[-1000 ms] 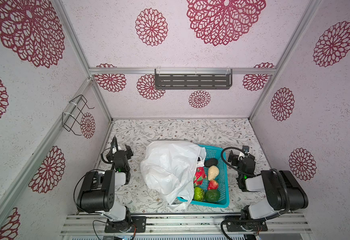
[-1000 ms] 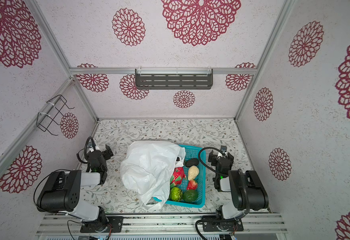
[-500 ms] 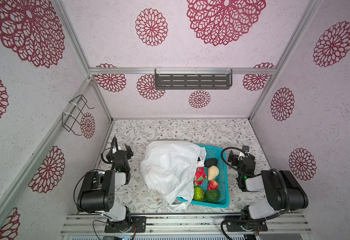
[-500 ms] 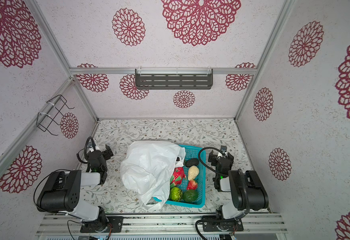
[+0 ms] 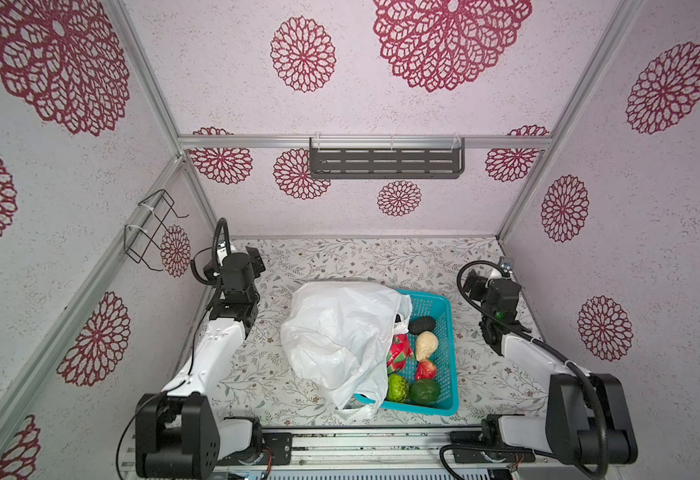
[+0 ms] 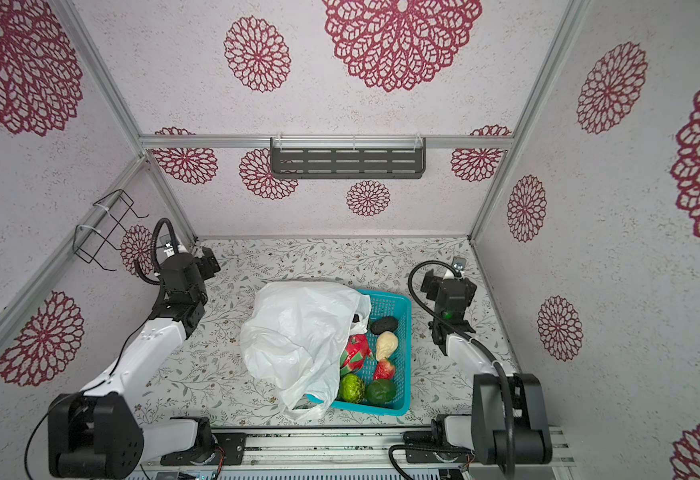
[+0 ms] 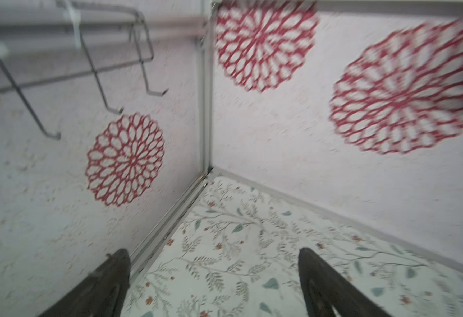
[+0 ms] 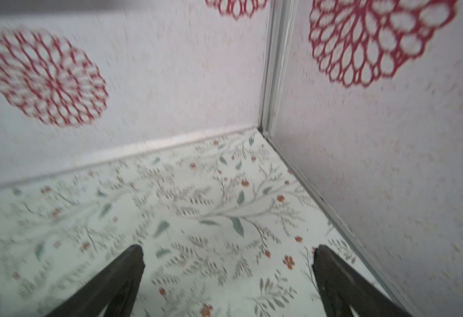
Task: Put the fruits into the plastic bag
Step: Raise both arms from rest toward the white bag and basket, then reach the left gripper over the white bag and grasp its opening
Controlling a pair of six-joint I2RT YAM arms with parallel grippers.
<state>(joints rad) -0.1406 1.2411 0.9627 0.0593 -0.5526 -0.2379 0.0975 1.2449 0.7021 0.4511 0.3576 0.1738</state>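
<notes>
Only the arms have shifted since a second ago: the fruits (image 5: 426, 345) still lie in the teal basket (image 5: 443, 303) on the worktop (image 5: 340, 257), with the plastic bag (image 5: 335, 332) slumped over the basket's left side. The left fingers (image 7: 109, 280) and right fingers (image 8: 120, 280) stay spread wide and empty, each near a back corner.

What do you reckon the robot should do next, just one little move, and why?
Probably swing the right pincer toward the teal basket and over the beige pear. Both it and the left pincer stand open and empty, facing the back corners, while the fruits in view lie in that basket, with the plastic bag draped over its side.
</notes>
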